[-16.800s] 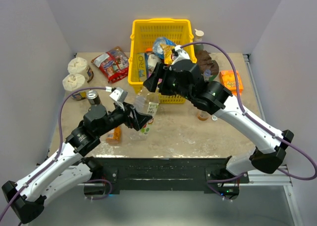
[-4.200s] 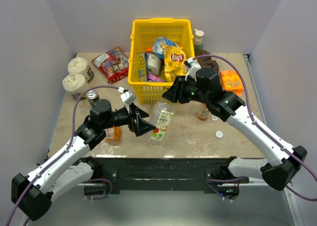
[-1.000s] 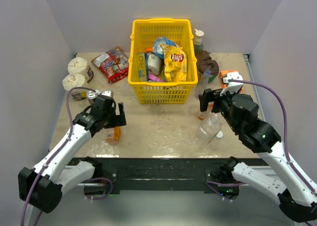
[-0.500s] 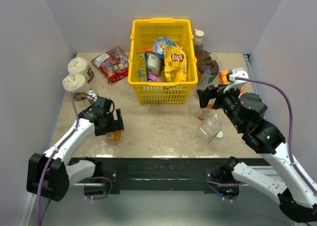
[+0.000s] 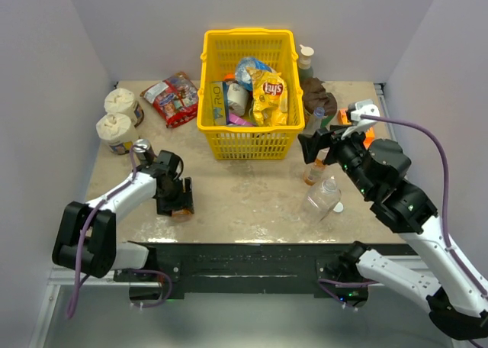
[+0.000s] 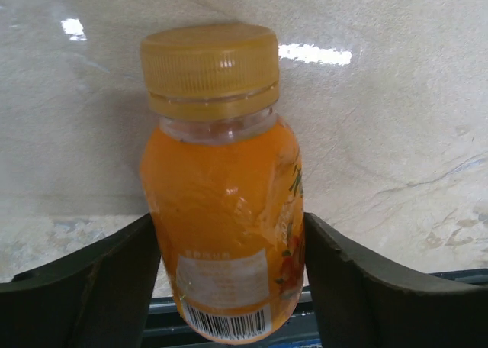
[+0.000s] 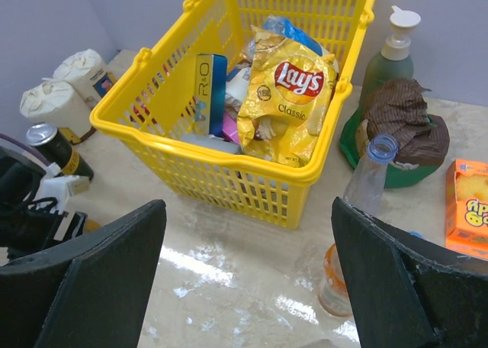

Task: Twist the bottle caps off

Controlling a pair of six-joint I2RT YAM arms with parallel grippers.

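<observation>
Down at the left front of the desk [image 6: 381, 119], the left hand [image 6: 229, 220] pinches the small orange juice bottle [image 6: 225, 203] by its sides. The bottle lies flat, its yellow cap [image 6: 210, 66] on. The right hand [image 7: 248, 207] hangs spread wide and empty above the desk, near an upright open-necked bottle [image 7: 370, 176]. A clear bottle [image 5: 322, 198] lies beside a loose white cap [image 5: 336, 207].

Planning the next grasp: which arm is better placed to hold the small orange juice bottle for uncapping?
Left. The left hand meets both sides of the juice bottle, cap on. The right hand hangs open, far across the table.
</observation>
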